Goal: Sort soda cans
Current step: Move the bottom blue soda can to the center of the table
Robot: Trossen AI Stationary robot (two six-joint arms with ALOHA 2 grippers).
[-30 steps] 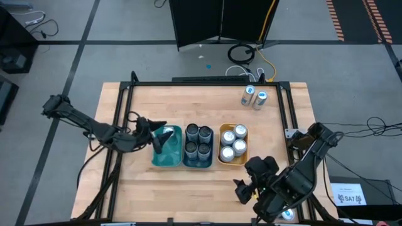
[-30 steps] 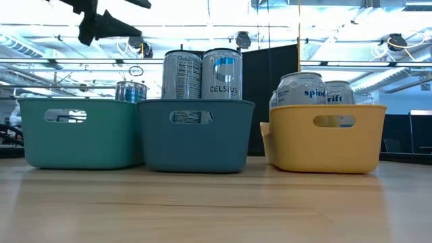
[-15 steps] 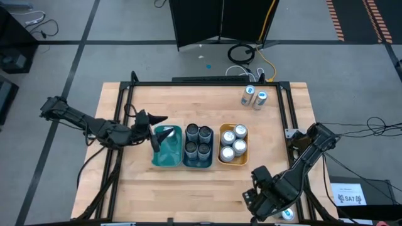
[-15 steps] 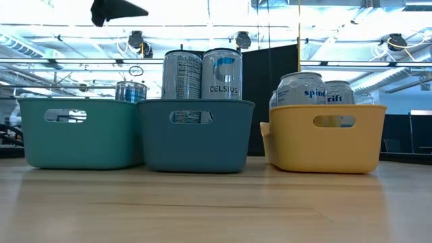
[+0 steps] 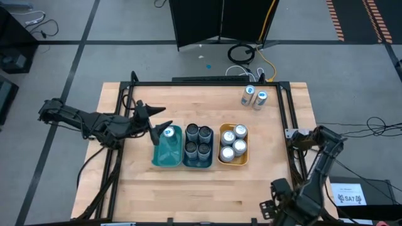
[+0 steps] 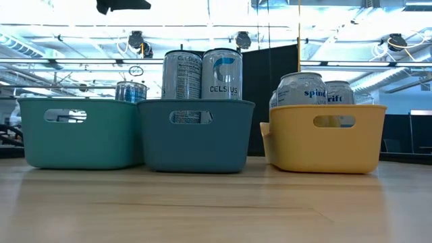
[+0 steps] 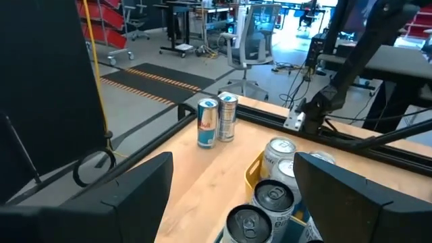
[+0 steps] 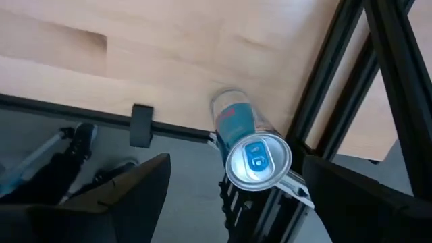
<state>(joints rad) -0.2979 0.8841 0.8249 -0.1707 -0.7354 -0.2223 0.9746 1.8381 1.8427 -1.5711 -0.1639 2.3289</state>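
Note:
My left gripper is open and empty, raised over the far-left corner of the teal tray, which holds one silver can. The blue tray holds several dark-topped cans, and the orange tray holds several silver cans. Two blue-and-silver cans stand near the far right corner. My right gripper is open by the near right corner. Beyond its fingers, apart from them, a blue-and-silver can stands upright at the table's edge.
A black frame rail runs along the table's right side and another along the far edge. Bare wood lies near of the trays and between the trays and the far rail. The three trays stand side by side mid-table.
My left gripper has drawn back from over the teal tray toward the table's left and far edges and has risen, uncovering the can inside. My right gripper has swung toward the near right corner, just inside the table's near edge.

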